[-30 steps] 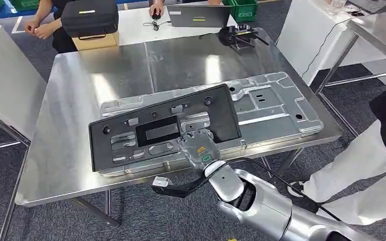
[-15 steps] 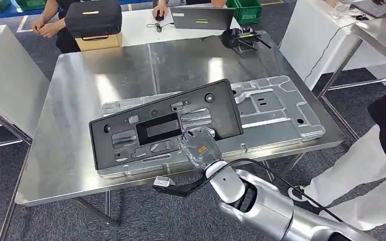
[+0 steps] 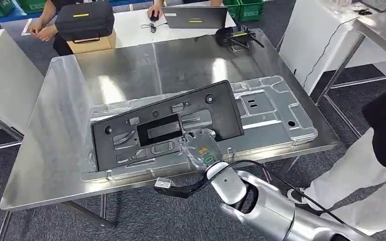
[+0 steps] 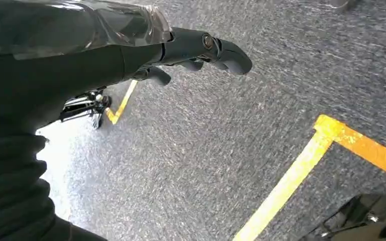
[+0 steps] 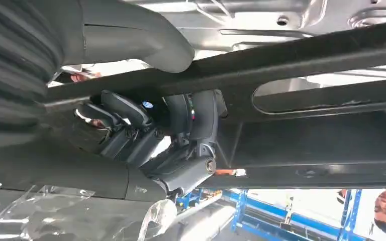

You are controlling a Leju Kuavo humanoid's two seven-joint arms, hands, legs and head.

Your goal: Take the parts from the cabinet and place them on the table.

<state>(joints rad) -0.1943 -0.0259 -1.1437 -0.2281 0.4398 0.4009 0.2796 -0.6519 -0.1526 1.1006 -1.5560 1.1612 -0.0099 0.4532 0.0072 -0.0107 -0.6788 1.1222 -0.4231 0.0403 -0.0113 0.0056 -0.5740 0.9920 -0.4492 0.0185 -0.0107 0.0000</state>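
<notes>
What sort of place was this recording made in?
Probably an industrial lab or factory test area. A steel worktable holds a stamped metal panel with a black plastic panel on it, green crates stand behind, and yellow floor lines mark the carpet.

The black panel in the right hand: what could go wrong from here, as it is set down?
1. The right hand holds the black panel only at its near edge; the long panel could tip or twist.
2. It lies over the silver metal tray, whose near edge is close to the table edge; a push might slide the tray off.
3. A person stands close beside the right arm.
</notes>
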